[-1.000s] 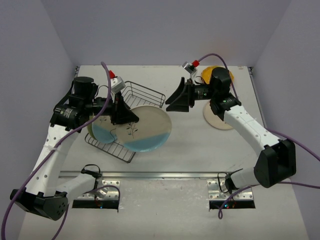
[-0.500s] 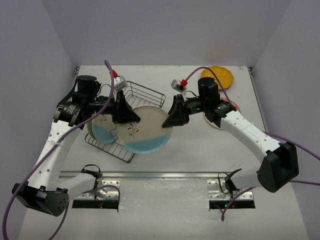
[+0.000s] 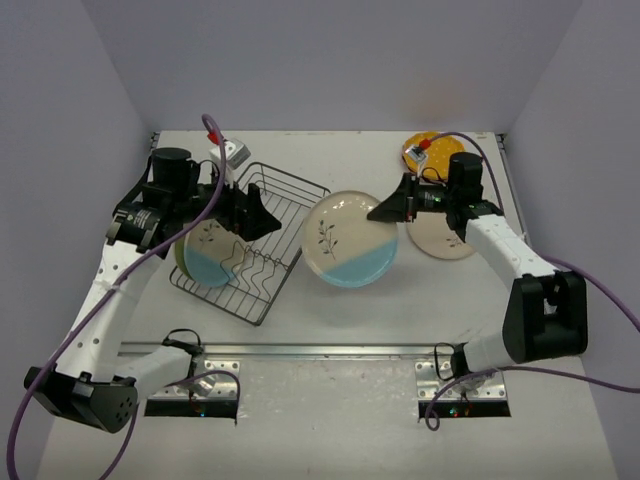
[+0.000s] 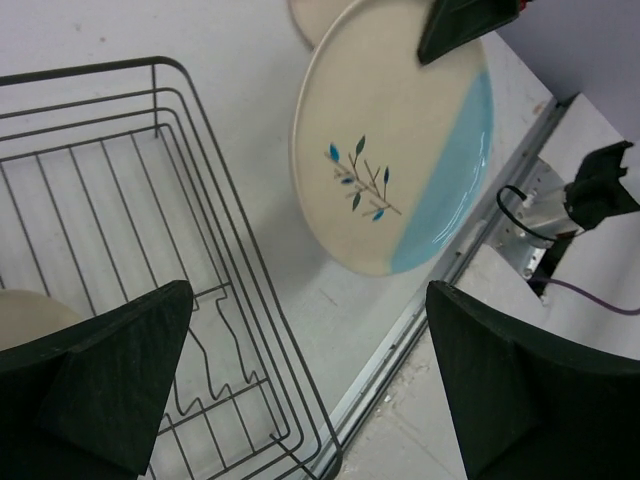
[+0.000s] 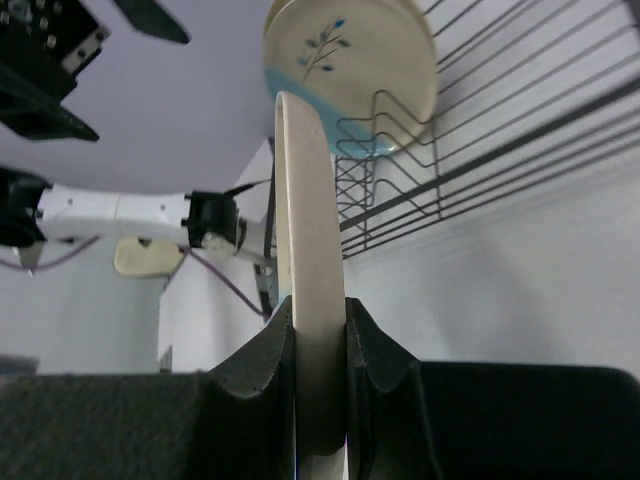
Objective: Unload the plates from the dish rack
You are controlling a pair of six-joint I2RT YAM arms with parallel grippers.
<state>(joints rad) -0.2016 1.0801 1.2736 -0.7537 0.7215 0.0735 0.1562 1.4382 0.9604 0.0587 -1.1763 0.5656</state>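
The grey wire dish rack (image 3: 268, 268) lies at the left of the table. One cream-and-blue plate (image 3: 205, 258) still stands in its left end, also seen in the right wrist view (image 5: 350, 70). A second cream-and-blue plate (image 3: 350, 240) with a leaf sprig hangs tilted above the table to the right of the rack, my right gripper (image 3: 390, 208) shut on its far rim. In the right wrist view this plate (image 5: 300, 200) is edge-on between the jaws (image 5: 320, 335). My left gripper (image 3: 255, 215) stands open over the rack (image 4: 150, 200), holding nothing, well apart from the held plate (image 4: 390, 150).
An orange-yellow dotted plate (image 3: 432, 150) lies at the back right. A cream plate (image 3: 432, 244) with a pink rim lies flat under my right forearm. A metal rail (image 3: 330, 351) runs along the near table edge.
My left gripper has let go of the cream-and-blue plate, opened and drawn back over the rack. My right gripper has shut on the plate's rim and carried it rightward, off the rack.
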